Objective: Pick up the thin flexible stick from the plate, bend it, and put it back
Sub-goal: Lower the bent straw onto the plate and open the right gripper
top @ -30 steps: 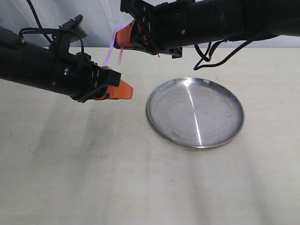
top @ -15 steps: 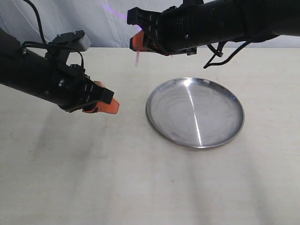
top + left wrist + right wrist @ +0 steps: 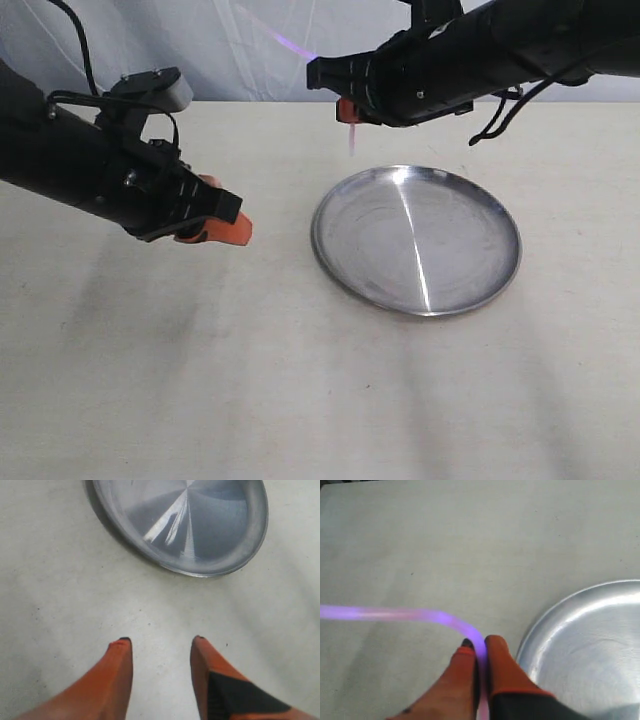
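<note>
The thin flexible stick point(image 3: 420, 616) is a glowing pink-purple strip, curved in a bend and pinched between my right gripper's point(image 3: 481, 642) orange fingers. In the exterior view the stick point(image 3: 290, 42) slants up behind the right gripper point(image 3: 347, 110), and a short end hangs below it near the plate's far rim. The round silver plate point(image 3: 480, 290) lies on the table with nothing on it. My left gripper point(image 3: 228, 222) hovers to the plate's left, and its fingers point(image 3: 116, 670) stand apart over bare table, holding nothing. The plate point(image 3: 235, 562) lies ahead of them.
A beige tabletop point(image 3: 300, 400) spreads around the plate. A pale crumpled backdrop point(image 3: 230, 50) rises behind the far edge. Both black arms reach in from the sides, the right one point(image 3: 520, 50) above the plate's far side.
My right gripper has carried the stick to the right, toward the plate's far rim. The left gripper, which drew back leftward a second ago, has held still since.
</note>
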